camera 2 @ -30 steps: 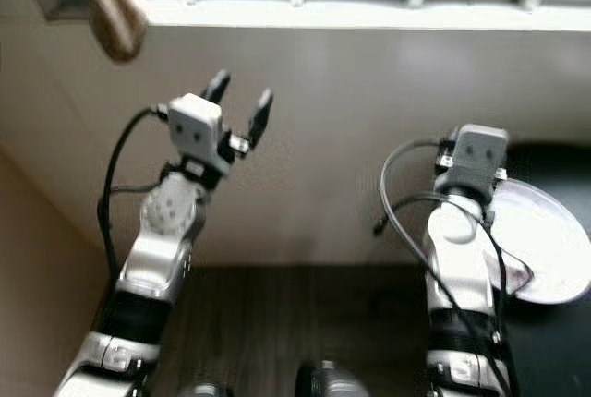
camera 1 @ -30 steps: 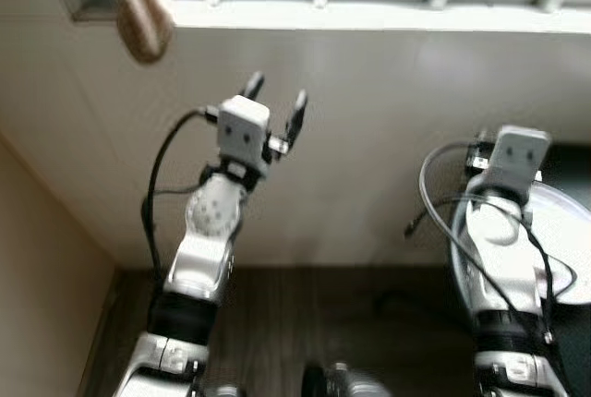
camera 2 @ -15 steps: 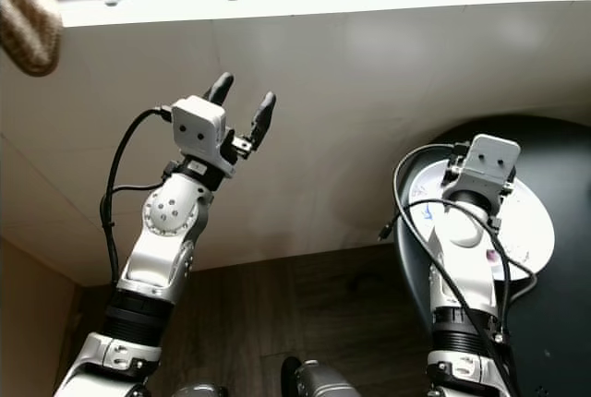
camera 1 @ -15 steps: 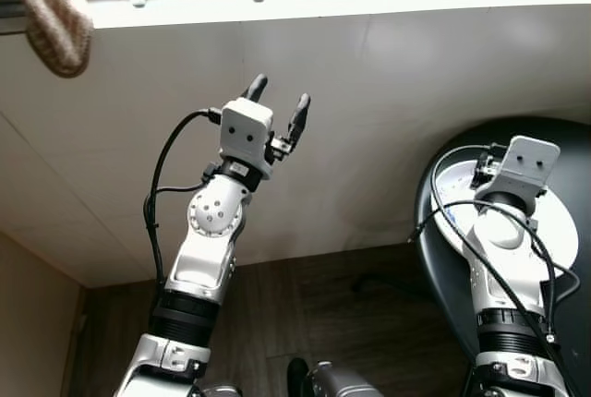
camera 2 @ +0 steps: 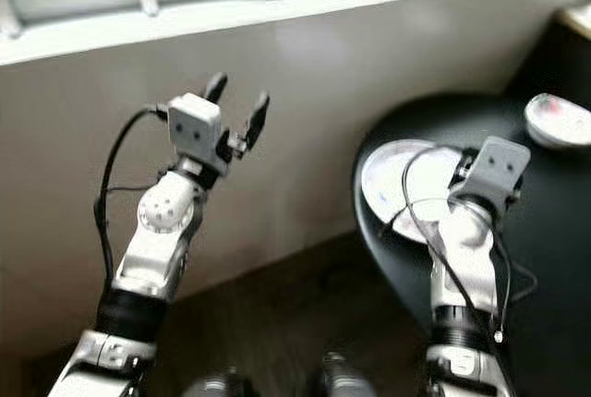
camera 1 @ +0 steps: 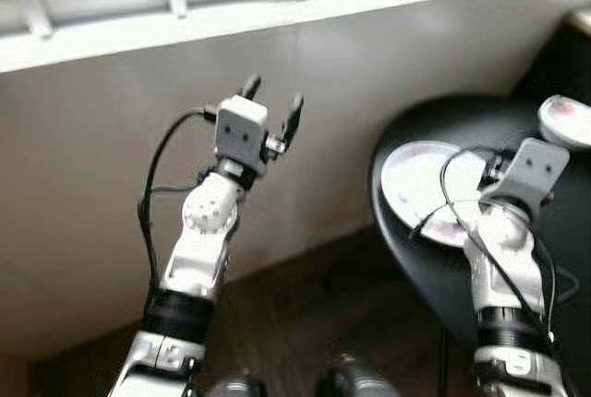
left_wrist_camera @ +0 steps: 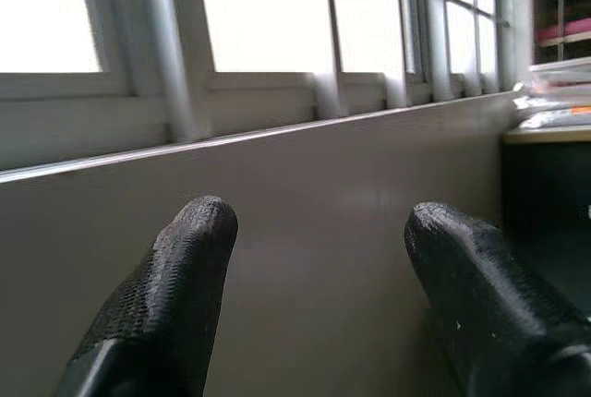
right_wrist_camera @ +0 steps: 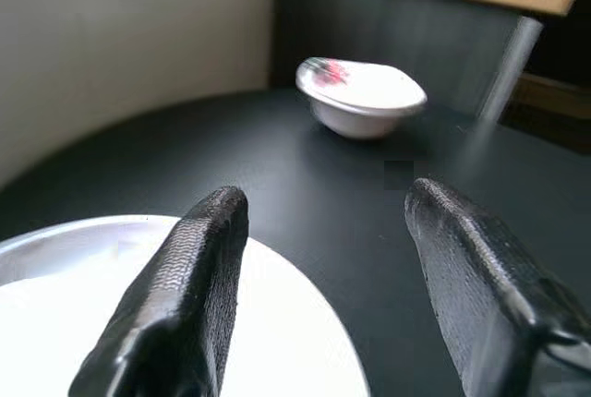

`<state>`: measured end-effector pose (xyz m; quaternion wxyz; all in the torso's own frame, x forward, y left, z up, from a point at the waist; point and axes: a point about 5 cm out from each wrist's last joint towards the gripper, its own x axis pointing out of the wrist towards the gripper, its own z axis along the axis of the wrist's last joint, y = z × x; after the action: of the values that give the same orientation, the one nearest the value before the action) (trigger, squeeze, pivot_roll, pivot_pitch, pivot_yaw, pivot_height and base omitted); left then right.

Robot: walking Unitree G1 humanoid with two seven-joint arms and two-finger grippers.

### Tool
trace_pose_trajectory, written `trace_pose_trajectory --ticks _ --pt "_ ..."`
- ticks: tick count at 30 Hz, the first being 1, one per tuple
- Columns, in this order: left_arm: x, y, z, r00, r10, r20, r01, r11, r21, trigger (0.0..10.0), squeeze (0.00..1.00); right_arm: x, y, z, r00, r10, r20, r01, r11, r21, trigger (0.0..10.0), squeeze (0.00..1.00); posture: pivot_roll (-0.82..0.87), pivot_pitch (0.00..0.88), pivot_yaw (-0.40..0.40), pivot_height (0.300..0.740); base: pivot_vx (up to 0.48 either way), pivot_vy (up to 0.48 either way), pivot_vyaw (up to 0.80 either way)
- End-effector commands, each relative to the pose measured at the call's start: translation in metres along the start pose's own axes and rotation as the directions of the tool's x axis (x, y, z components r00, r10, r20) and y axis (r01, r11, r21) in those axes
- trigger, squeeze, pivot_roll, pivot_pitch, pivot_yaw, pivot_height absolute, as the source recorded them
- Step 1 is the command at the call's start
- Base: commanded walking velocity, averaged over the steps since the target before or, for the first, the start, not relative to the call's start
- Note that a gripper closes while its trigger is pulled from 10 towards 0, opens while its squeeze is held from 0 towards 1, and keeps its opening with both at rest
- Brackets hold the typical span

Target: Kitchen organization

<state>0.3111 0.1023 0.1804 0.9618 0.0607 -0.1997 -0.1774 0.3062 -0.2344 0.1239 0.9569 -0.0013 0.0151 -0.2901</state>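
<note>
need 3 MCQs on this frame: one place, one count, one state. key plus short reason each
1. Where is the white plate?
A. on the windowsill
B. on the black round table
C. on the floor

2. How many white dishes are on the table?
A. one
B. two
C. four

3. What state is the left gripper in?
A. shut on a cup
B. open, holding nothing
C. shut on a cloth

Key:
1 B, the plate lies near the table's edge, under the right gripper.
2 B, the plate plus a bowl farther back.
3 B, its fingers stand apart before the wall.
</note>
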Motion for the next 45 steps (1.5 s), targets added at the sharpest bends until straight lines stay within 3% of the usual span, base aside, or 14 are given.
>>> trace_pose_trajectory --ticks 1,5,7,10,15,26,33,41,45 --pt "0.004 -0.009 0.002 1.000 -0.031 0.007 0.031 1.000 -0.004 10.0 0.00 0.004 -0.010 0.000 0.999 -0.037 -0.008 0.037 0.999 -0.001 10.0 0.00 -0.01 0.000 -0.057 0.740 0.000 0.000 -0.78" --pt "0.004 -0.009 0.002 0.999 -0.032 0.005 0.032 0.999 -0.003 10.0 0.00 0.003 -0.005 0.000 1.000 0.009 -0.007 -0.009 1.000 -0.006 10.0 0.00 -0.01 0.000 -0.061 0.740 0.000 0.000 -0.20" --pt "0.004 -0.009 0.002 0.999 -0.032 0.003 0.032 0.999 -0.003 10.0 0.00 0.002 0.001 -0.002 0.998 0.055 -0.027 -0.054 0.998 0.045 10.0 0.00 -0.01 0.000 -0.062 0.740 0.000 0.000 0.00" --pt "0.004 -0.010 0.001 0.999 -0.032 0.002 0.032 0.999 -0.004 10.0 0.00 -0.006 0.024 -0.009 0.967 0.244 -0.073 -0.236 0.966 0.103 10.0 0.00 -0.01 0.000 -0.061 0.740 0.000 0.000 0.00" --pt "0.004 -0.011 0.001 0.999 -0.033 0.001 0.033 0.999 -0.004 10.0 0.00 -0.010 0.034 -0.009 0.939 0.335 -0.075 -0.326 0.939 0.112 10.0 0.00 -0.01 0.000 -0.063 0.740 0.000 0.000 0.00" --pt "0.004 -0.011 0.000 1.000 -0.026 -0.006 0.026 1.000 -0.001 10.0 0.00 -0.011 0.033 -0.015 0.936 0.334 -0.110 -0.317 0.937 0.150 10.0 0.00 -0.01 0.000 -0.070 0.740 0.000 0.000 0.00" --pt "0.003 -0.011 0.000 1.000 -0.024 -0.008 0.024 1.000 0.000 10.0 0.00 -0.014 0.037 -0.032 0.897 0.383 -0.221 -0.321 0.908 0.269 10.0 0.00 -0.01 0.000 -0.070 0.740 0.000 0.000 0.00" --pt "0.003 -0.011 -0.001 1.000 -0.025 -0.010 0.025 1.000 0.000 10.0 0.00 -0.014 0.035 -0.037 0.892 0.374 -0.256 -0.294 0.907 0.301 10.0 0.00 -0.01 0.000 -0.068 0.740 0.000 0.000 0.00" --pt "0.003 -0.011 -0.002 1.000 -0.022 -0.018 0.023 1.000 0.007 10.0 0.00 -0.018 0.040 -0.051 0.840 0.429 -0.331 -0.299 0.876 0.377 10.0 0.00 -0.01 0.000 -0.069 0.740 0.000 0.000 0.00"
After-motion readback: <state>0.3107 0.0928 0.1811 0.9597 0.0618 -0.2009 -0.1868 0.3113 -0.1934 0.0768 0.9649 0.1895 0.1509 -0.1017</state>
